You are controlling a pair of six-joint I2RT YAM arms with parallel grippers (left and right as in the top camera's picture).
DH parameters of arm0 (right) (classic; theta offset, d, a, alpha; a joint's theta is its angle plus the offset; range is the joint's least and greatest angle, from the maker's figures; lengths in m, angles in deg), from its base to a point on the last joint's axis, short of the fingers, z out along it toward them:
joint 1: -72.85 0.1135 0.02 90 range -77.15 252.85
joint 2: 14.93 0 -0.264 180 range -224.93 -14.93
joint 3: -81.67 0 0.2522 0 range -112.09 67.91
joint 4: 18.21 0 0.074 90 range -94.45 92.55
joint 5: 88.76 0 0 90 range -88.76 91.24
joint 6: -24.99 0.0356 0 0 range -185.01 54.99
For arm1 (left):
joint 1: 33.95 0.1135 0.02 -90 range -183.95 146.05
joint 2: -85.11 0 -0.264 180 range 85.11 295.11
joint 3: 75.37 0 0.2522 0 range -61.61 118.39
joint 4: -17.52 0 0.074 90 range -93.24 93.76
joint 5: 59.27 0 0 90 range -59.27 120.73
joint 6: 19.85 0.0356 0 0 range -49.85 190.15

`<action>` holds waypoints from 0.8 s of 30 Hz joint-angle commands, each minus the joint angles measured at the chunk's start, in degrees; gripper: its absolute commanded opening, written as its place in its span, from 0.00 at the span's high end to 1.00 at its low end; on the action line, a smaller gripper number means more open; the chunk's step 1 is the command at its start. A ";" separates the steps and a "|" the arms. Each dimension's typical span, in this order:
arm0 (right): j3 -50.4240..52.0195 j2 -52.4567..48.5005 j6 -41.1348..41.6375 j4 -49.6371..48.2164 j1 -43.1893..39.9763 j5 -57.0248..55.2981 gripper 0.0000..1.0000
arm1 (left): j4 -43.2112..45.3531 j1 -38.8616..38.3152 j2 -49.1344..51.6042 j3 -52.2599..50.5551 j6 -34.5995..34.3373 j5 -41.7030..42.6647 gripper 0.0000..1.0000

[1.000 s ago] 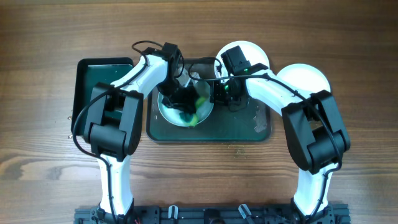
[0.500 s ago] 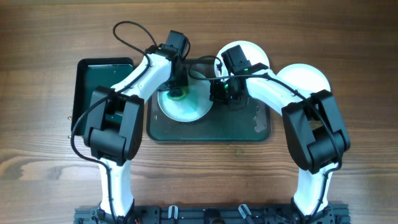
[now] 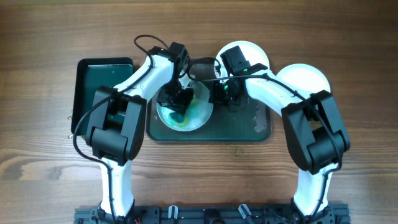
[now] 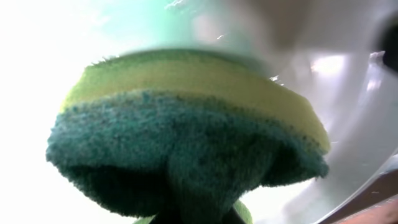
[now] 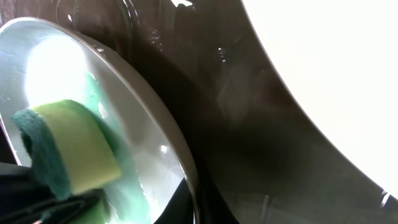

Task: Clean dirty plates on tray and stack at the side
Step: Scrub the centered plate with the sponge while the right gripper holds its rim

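Clamping the sponge [image 4: 186, 143] in our left gripper [image 3: 177, 101], we press the streaked plate [image 3: 200, 112] mid-frame; our right gripper [image 3: 221, 93], hold unclear, crowds its right rim beside a white plate [image 3: 250, 53].

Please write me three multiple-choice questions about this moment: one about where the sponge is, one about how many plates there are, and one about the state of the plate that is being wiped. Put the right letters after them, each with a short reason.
1. Where is the sponge?
A. lying free on the wooden table
B. in the left gripper, pressed on a plate
C. on top of a stack of plates

2. How many white plates show in the overhead view?
A. one
B. two
C. three

3. In what state is the plate under the sponge?
A. smeared with teal-green
B. plain white all over
C. turned upside down

Answers:
1 B: the left wrist view shows the sponge pinched and flattened against the white surface.
2 C: one under the sponge, one beyond it and one to the right.
3 A: a teal-green smear spreads across its face.
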 commanded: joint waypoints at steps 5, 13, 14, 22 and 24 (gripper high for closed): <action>-0.63 -1.05 0.76 -0.11 -0.31 -0.74 0.96 | 16.59 -1.49 2.47 -1.31 -1.27 7.54 0.96; -0.63 -1.05 0.72 -0.07 -0.31 -0.76 0.96 | 19.96 -1.49 2.47 0.11 -20.87 -25.55 0.96; -0.63 -1.05 0.72 -0.11 -0.31 -0.79 0.96 | 17.66 -1.49 2.45 0.90 -22.62 -29.46 0.96; -0.63 -1.05 -0.55 -0.13 -0.31 0.24 0.96 | 0.22 -1.42 2.45 8.70 -30.73 -34.62 0.96; -0.63 -1.03 -0.79 -0.11 -0.31 0.85 0.96 | -5.92 -0.90 2.45 12.66 -30.69 -32.33 0.96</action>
